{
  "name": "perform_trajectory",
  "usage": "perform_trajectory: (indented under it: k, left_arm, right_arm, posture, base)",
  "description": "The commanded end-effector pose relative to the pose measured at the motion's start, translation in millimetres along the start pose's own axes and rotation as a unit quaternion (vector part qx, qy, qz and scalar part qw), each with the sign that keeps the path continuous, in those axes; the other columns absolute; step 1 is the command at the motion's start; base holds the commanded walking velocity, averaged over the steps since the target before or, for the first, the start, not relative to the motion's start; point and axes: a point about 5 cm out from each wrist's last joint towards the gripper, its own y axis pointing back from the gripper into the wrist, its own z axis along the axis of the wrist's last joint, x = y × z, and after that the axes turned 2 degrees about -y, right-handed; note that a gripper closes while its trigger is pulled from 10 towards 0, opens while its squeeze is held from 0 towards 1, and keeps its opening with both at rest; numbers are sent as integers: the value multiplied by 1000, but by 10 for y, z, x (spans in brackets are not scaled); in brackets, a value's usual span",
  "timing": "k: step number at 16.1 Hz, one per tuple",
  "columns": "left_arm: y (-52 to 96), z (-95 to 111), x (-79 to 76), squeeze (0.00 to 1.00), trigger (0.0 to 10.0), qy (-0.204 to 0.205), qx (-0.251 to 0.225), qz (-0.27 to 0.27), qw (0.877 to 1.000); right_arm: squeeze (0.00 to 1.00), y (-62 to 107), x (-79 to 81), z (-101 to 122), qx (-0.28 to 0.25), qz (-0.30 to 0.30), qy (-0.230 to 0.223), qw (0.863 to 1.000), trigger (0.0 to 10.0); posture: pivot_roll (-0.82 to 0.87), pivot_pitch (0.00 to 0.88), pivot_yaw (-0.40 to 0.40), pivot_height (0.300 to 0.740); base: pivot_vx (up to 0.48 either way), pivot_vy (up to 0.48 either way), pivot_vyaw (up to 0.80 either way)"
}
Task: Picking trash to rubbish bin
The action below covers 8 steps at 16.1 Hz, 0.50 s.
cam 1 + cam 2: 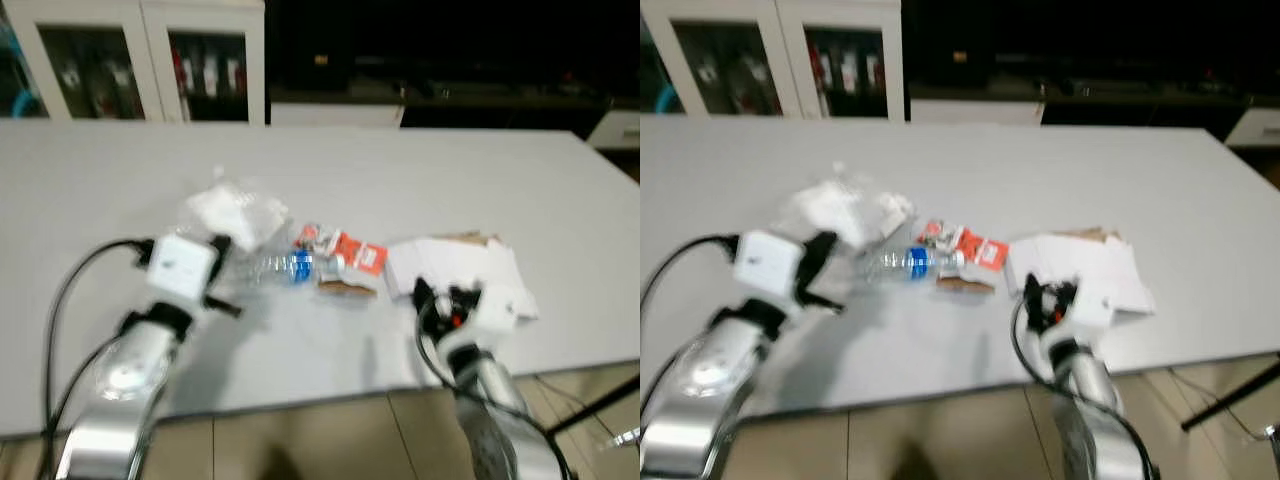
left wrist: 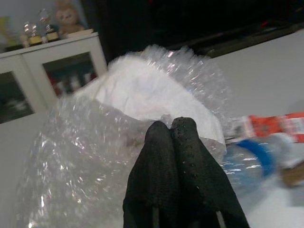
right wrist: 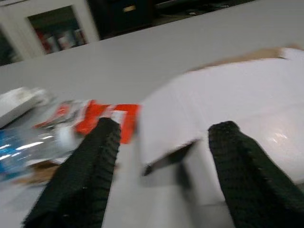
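left gripper (image 2: pixel 170 124): fingers pressed together against plastic bag (image 1: pixel 235 212), left of bottle (image 1: pixel 275 268) | right gripper (image 3: pixel 161 130): fingers spread, white box (image 3: pixel 228 102) edge between them, right of bottle, above table (image 1: pixel 420 180)

Table (image 1: pixel 560 180): bears all the trash, cabinet (image 1: pixel 140 60) behind it.
Plastic bag (image 1: pixel 232 212): leftmost, left gripper (image 1: pixel 222 275) at its near edge.
Bottle (image 1: pixel 275 268): lying just right of bag.
Wrapper (image 1: pixel 355 253): right of bottle, touching.
Cardboard box (image 1: pixel 460 262): rightmost, right gripper (image 1: pixel 437 298) before it.
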Motion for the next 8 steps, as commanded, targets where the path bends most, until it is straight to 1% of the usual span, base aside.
perform_trajectory:
  k: [1,2,3,4,6,7,8]
  left_arm:
    - [9,76,-109,0,10000,19,-28,-38,999]
    - [27,77,-122,0,10000,24,-30,-50,998]
    - [62,105,-142,0,10000,36,-35,-75,996]
    - [76,134,-142,0,10000,43,-40,-85,995]
    - [91,133,-135,0,10000,43,-41,-89,994]
    - [89,135,-137,0,10000,43,-41,-92,994]
    - [75,138,-146,0,10000,43,-43,-97,993]
  right_arm:
    - [1000,89,-134,39,-23,-26,-24,999,10000]
    - [1000,116,-163,6,-15,-34,-20,999,10000]
    - [1000,174,-236,32,-23,-56,-36,998,10000]
    - [1000,216,-295,96,-43,-74,-53,995,10000]
    - [1000,282,-359,161,-67,-97,-74,990,10000]
    - [1000,312,-425,130,-55,-123,-89,987,10000]
    - [1000,277,-484,14,-13,-145,-123,982,10000]
  posture:
    - [58,0,-64,740]
    - [60,0,-64,740]
    - [61,0,-61,740]
    - [59,0,-60,740]
    - [53,0,-55,740]
    - [46,0,-50,740]
    - [46,0,-50,740]
  base:
    - [0,0,0]
    - [0,0,0]
    - [0,0,0]
    - [0,0,0]
    - [0,0,0]
    - [0,0,0]
    - [0,0,0]
